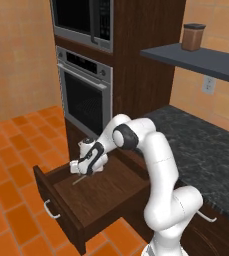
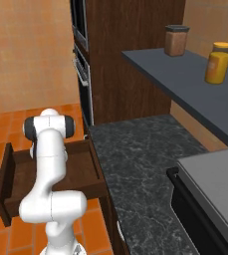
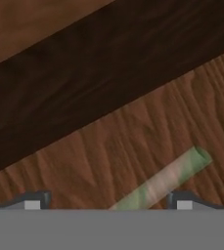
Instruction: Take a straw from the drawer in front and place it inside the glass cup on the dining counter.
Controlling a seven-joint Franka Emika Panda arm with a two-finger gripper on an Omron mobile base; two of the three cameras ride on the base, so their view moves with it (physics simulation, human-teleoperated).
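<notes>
Grasp step: drop straight down, keep the gripper [image 3: 108, 201] centred across the straw [image 3: 168, 179], and close only once the tips straddle it. Jaws are spread apart, nothing between them clamped yet. Straw lies flat on the drawer [image 1: 108, 192] floor near its left-far wall, directly under the gripper, probably nearer one fingertip [image 3: 182, 201].

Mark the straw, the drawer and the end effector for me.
straw [image 3: 169, 178]: hand view, middle of its visible length.
drawer [image 1: 103, 192]: left base view, bare wooden floor.
end effector [image 3: 108, 201]: hand view, midway between its fingertips, jaws apart over the straw.
</notes>
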